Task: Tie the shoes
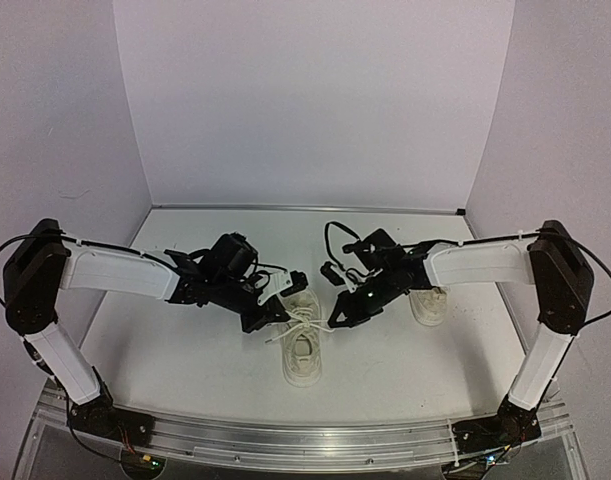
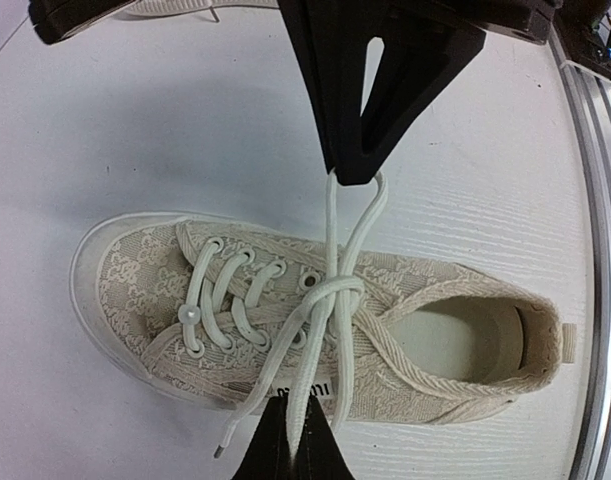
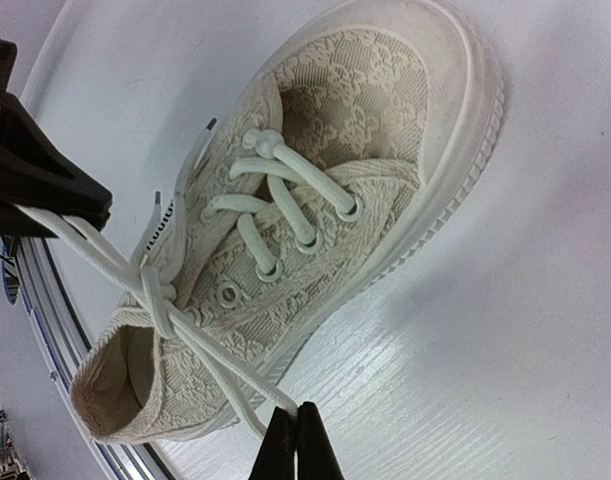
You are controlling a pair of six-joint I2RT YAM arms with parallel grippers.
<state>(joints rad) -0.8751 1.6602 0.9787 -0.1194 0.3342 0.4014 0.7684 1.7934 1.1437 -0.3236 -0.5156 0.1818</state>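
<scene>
mid-table, heel toward six o'clock: cream lace sneaker (image 1: 303, 352); second sneaker (image 1: 428, 305) at its two o'clock. clamped on the centre shoe's white laces (image 2: 335, 235): left gripper (image 2: 290, 445), right gripper (image 3: 295, 440). probably light, laces limp and slippery; best pinched near the half-knot (image 2: 337, 290), pulled gently.

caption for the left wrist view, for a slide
The left gripper and right gripper each pinch thin white laces stretched from a crossed knot on the cream patterned-fabric sneaker.
</scene>
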